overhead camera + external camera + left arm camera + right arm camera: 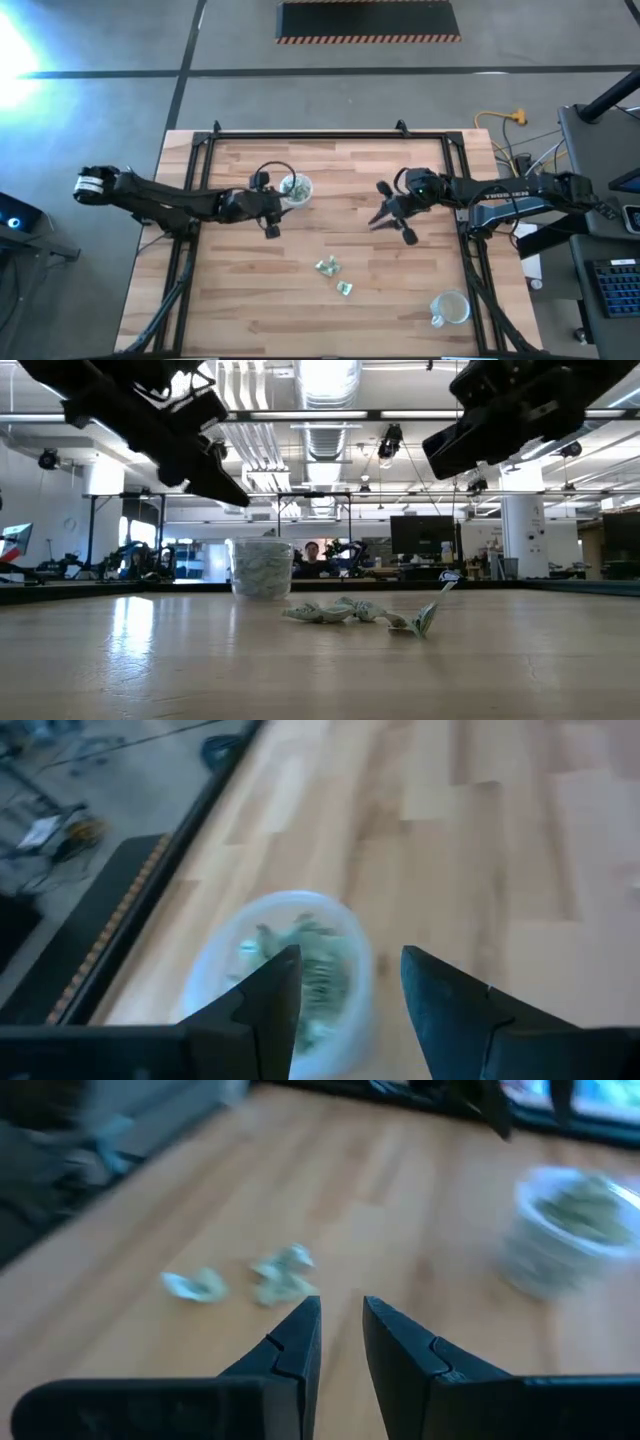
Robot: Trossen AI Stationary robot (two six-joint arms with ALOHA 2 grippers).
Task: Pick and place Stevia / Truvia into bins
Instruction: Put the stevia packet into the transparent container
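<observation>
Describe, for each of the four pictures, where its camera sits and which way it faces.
High view: overhead, straight down; both arms, left gripper, right gripper.
Low view: table height, level across the wooden table; arms overhead.
Left wrist view: over the round translucent sachet-filled cup; own fingers apart.
Right wrist view: toward pale green crumpled sachets; own fingers apart.
All four share that cup.

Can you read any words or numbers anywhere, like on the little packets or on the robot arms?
No text here can be read.
Small crumpled pale green and white paper sachets on the wooden table: any print is too small.
Dark right robot arm: pale lettering, too blurred to read.
Round translucent whitish plastic cup holding sachets: no label visible.
</observation>
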